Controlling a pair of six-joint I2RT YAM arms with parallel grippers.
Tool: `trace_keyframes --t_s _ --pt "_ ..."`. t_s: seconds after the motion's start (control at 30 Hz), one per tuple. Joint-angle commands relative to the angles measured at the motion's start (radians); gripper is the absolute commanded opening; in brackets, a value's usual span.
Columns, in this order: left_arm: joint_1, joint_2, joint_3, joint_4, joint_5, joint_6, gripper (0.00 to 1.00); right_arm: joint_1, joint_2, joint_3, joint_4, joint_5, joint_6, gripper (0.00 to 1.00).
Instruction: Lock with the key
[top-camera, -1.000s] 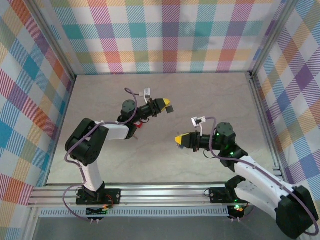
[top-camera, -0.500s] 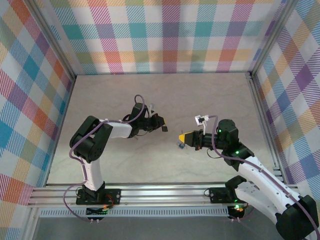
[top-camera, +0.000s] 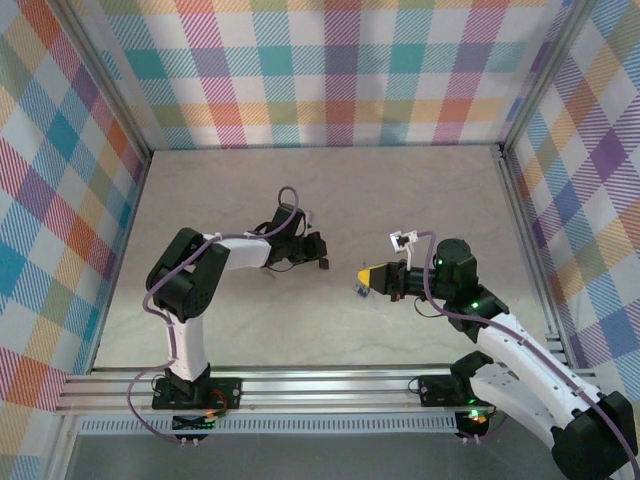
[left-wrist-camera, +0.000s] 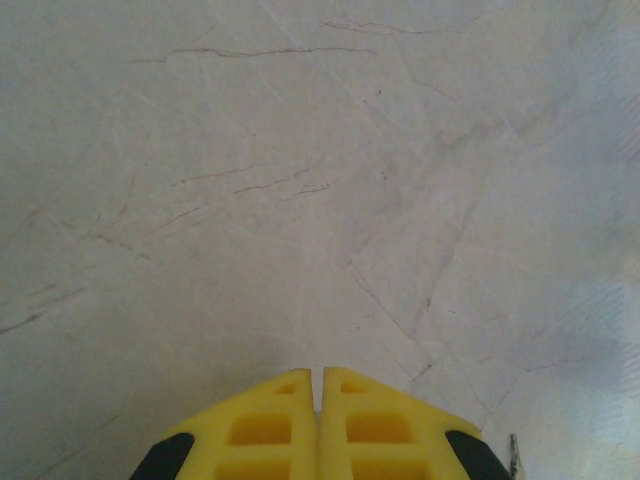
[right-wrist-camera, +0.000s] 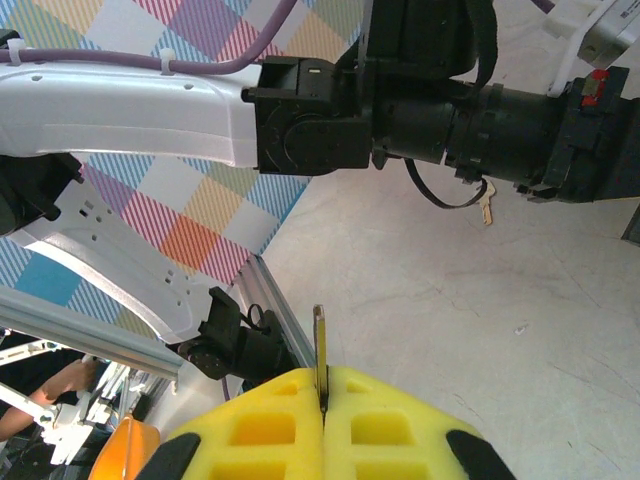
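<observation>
The left tool (left-wrist-camera: 318, 372) has swung down to face the desk (left-wrist-camera: 300, 150), pinched nearly shut with a small dark piece in it. The right tool (right-wrist-camera: 322, 375) squeezes the key (right-wrist-camera: 319, 345), which sticks out between its tips. I think the key is ready, but it is not in a lock yet.

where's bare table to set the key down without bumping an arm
Bare table runs along the back wall, and between the right arm and the right wall. Crowded: the middle, where the left gripper and the right gripper, pinching the key, face each other.
</observation>
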Motion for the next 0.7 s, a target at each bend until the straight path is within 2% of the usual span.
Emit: trace_keyframes --t_s 0.0,0.3,0.47,0.67 --pt "-0.007 0.019 0.041 -0.067 -0.029 0.061 0.02 -0.004 -0.015 0.003 0.03 -0.024 -0.013 0.0" --pt "-0.007 0.002 0.078 -0.127 -0.06 0.103 0.3 -0.004 0.009 -0.011 0.052 -0.015 -0.004 0.0" --pt "-0.007 -0.041 0.094 -0.141 -0.072 0.108 0.41 -0.004 0.046 -0.01 0.061 0.011 0.001 0.0" --pt "-0.025 -0.207 0.066 -0.153 -0.124 0.08 0.59 -0.004 0.158 0.0 0.089 0.157 0.019 0.0"
